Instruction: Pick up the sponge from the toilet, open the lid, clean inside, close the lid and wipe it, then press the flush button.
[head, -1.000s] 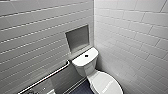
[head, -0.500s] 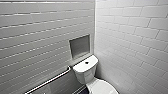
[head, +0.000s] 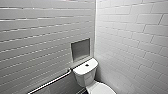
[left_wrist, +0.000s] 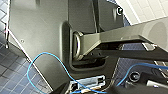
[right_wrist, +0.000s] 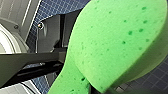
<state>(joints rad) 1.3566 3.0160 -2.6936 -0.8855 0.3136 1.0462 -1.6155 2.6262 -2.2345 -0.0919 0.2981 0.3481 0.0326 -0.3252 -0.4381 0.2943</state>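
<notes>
White brick-laid tiles cover both walls where they meet in a corner; the toilet stands low in that corner, its tank top carrying the dark flush button, and part of the lid shows at the bottom edge of the head view, seemingly closed. One grey niche is sunk into the wall above the tank; one grab rail runs along the wall beside it.

We judge the right gripper to be clenched on the sponge, since the green block hangs close before the wrist camera, above the blue floor tiles and off the toilet; of the left gripper we cannot tell whether it is released or clenched; a blue cable loops across its wrist view.

We take the step in hand to be the approach with the sponge already picked up; to do it well we would hold the sponge firmly without crushing it, come square to the bowl so that the whole lid is in view, and stay apart from the rail and the side wall.

We count one toilet, one lid, one flush button, one sponge, one niche, one rail.
</notes>
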